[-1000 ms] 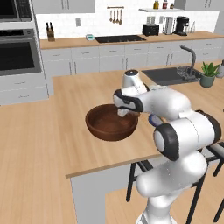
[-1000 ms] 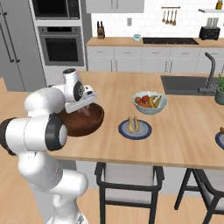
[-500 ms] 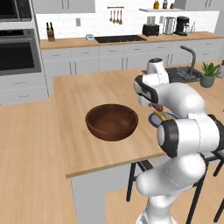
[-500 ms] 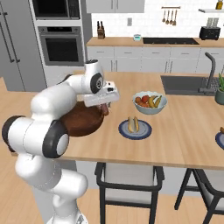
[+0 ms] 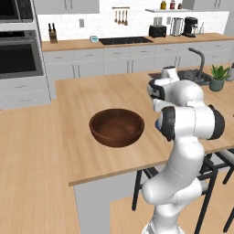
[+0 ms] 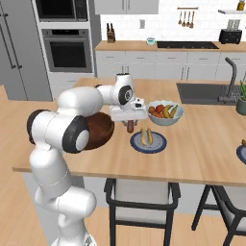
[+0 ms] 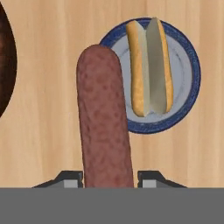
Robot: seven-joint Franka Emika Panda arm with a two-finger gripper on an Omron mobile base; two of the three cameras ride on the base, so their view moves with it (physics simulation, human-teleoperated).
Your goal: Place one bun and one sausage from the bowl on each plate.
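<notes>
Sausage hangs clamped lengthwise in the end effector, above the desk between bowl and plate. It is carried there probably because that plate holds a bun and lacks a sausage.

- Sausage: lower end runs under the bottom band in the hand view, so the grip point on it cannot be seen; in the right base view only a short stub shows below the gripper.
- Fingertips: only their tops visible in the hand view.
- Bowl: largely hidden behind the arm in the right base view; cut by the left edge in the hand view.
- Plate: its left rim is covered by the sausage in the hand view.
- Second plate: cut off by the right edge.
</notes>
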